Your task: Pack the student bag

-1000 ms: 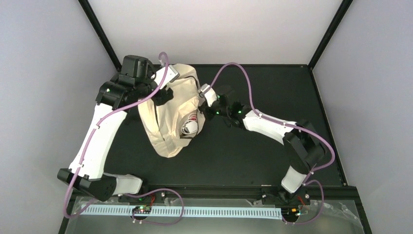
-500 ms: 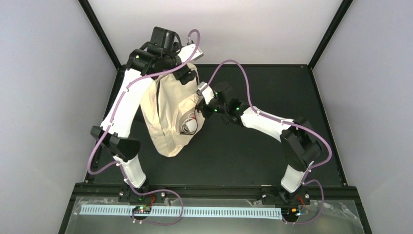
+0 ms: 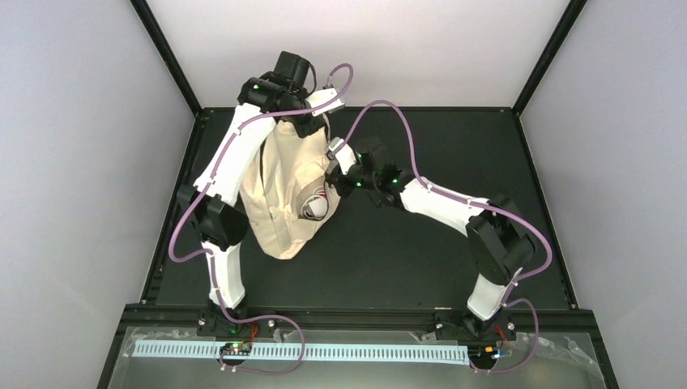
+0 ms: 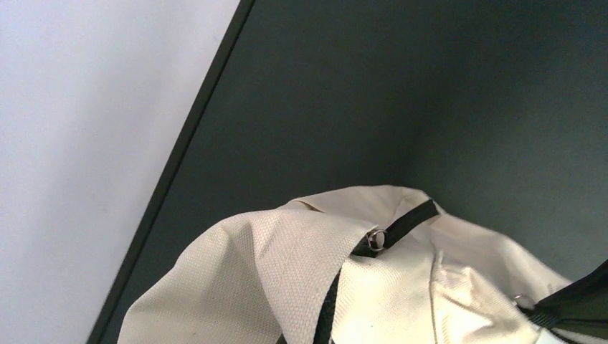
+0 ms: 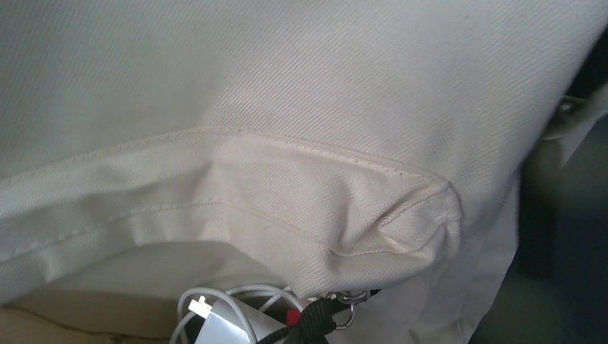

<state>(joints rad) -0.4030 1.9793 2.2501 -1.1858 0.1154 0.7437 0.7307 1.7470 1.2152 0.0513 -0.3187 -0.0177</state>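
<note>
- One black table (image 3: 421, 243) fills the cell, w/ pale walls on three sides.
- On its left part we see the student bag (image 3: 283, 194): cream fabric, lying lengthwise between both arms, far end up by the back edge, near end pointing toward the bases.
- Left arm (image 3: 231, 162) reaches up along the bag's left side; right arm (image 3: 441, 203) comes in across the table from the right.
- Left gripper (image 3: 312, 123) sits right at the bag's far end. Jaws clenched; whether fabric is pinched btwn them we can't tell, as the wrist cam shows no fingers.
- Right gripper (image 3: 334, 162) is against the bag's right edge, beside the opening. Jaws clenched too; a grip on cloth can't be confirmed, since its cam is filled w/ cream fabric (image 5: 301, 107) and a seamed fold.
- Inside the opening: white charger w/ cable (image 5: 226, 326), a bit of red beside it.
- Black strap (image 4: 409, 221) crosses the bag's top in the left wrist view.
- Smallest: metal zip ring (image 4: 373, 239) at the strap's end.
</note>
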